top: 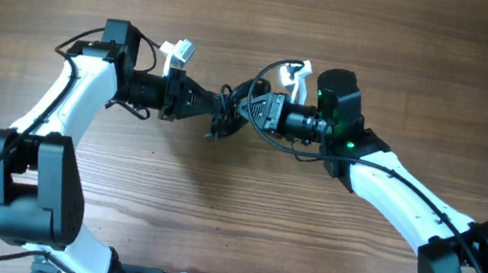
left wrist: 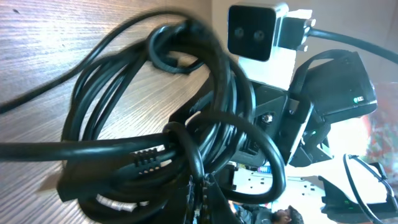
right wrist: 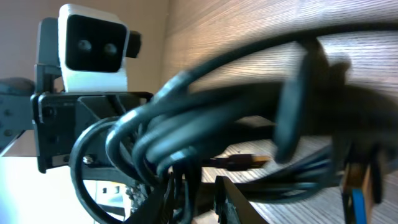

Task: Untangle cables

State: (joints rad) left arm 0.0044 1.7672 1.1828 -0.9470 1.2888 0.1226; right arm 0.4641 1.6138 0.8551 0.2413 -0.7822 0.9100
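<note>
My two arms meet nose to nose above the middle of the wooden worktop (top: 262,13), and the cables (top: 229,107) hang as one tangled black bundle exactly between them. The bundle is a knot of several loops wound through each other. From the overhead view it looks small and dense, and it sits in the gap where the two end effectors almost touch.

My left end effector (top: 214,111) points to the right. Its jaws are fully closed, and in the left wrist view some strands run down into the closed tips, so it is gripping the cables there. In that view one big loop stands out to the left over the wood grain and one smaller loop curls at the top. A ribbed sleeve (left wrist: 146,158) of one cord lies across the middle of the knot.

My right end effector (top: 246,108) points to the left, towards the other one. In the right wrist view its jaws stand a little apart, with a narrow gap between them. The thick part of the bundle passes just in front of them. I cannot tell whether any strand lies inside this gap. A small plug (right wrist: 245,162) with a brass-coloured tip shows under the bundle, near the right finger.

Each wrist view also shows the white camera box (right wrist: 93,40) of the opposite arm, close behind the cables.
</note>
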